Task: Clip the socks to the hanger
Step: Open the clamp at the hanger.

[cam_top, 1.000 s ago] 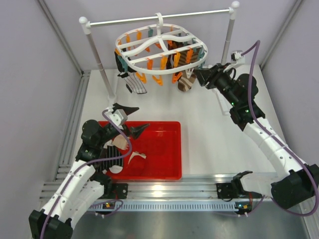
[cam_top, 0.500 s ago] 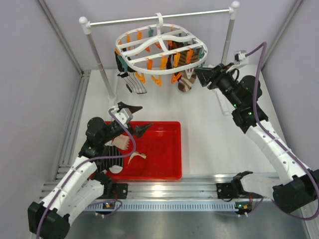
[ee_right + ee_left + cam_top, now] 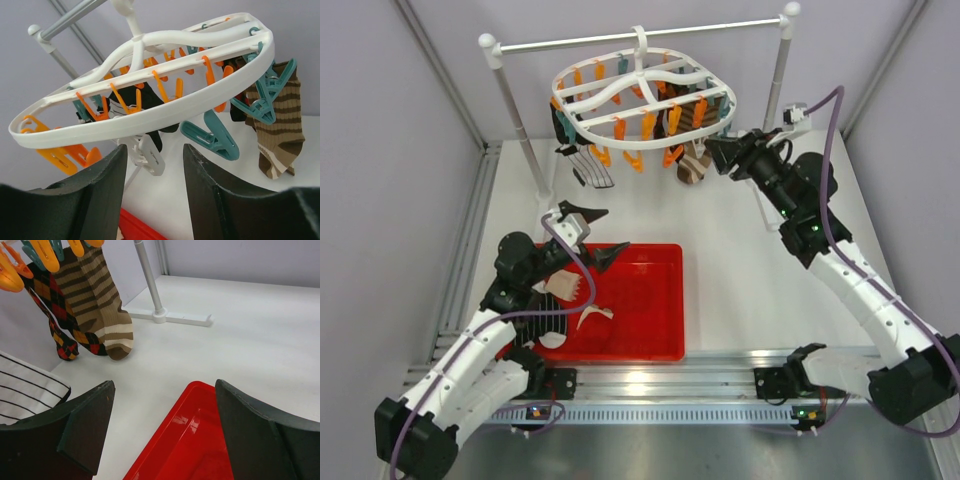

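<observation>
Where hanger crosses, sock (brown-striped) hides.

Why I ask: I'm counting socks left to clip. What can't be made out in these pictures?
- Top view: the socks in the red tray lie partly under the left arm and its cable; their count is unclear.
- Left wrist view: the black striped sock is cut off by the picture's edge and a finger.
- Top view: the hung socks under the hanger are small and screened by its frame and clips.
</observation>
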{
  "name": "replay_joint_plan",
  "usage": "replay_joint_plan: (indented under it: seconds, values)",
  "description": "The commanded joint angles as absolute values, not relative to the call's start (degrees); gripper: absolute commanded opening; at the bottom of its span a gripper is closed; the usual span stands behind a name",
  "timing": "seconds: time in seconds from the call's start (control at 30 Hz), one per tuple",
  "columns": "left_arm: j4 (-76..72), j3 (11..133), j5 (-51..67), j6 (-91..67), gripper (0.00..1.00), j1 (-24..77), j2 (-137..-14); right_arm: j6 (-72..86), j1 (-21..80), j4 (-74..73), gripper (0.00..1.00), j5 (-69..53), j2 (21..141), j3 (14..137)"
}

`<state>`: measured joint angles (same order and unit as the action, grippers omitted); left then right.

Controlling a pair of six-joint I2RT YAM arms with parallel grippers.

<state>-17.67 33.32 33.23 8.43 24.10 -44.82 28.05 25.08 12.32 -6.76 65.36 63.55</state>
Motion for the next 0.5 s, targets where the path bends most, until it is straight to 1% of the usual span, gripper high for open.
replay_joint_plan:
  seconds: [0.0,0.13,0.37,0.47]
  values:
    - [-22.1,35.8,32.3,8.5,0.86,24.7,-45.4,27.1,26.0,13.4,0.49,-4.7,66.4,65.7]
    - [-22.9,35.9,31.8,8.2,0.86,25.1,-46.1,26.7,26.2,13.9,0.47,-4.1,67.3,65.9]
    - [-23.5,36.6,31.0,7.2,0.86,26.0,-47.2,27.3,26.4,15.7,0.40,-4.0,68.5,65.7]
    - [-24.0,37.4,30.8,7.1,0.86,26.7,-47.9,27.4,26.3,16.3,0.40,-5.4,68.8,66.3]
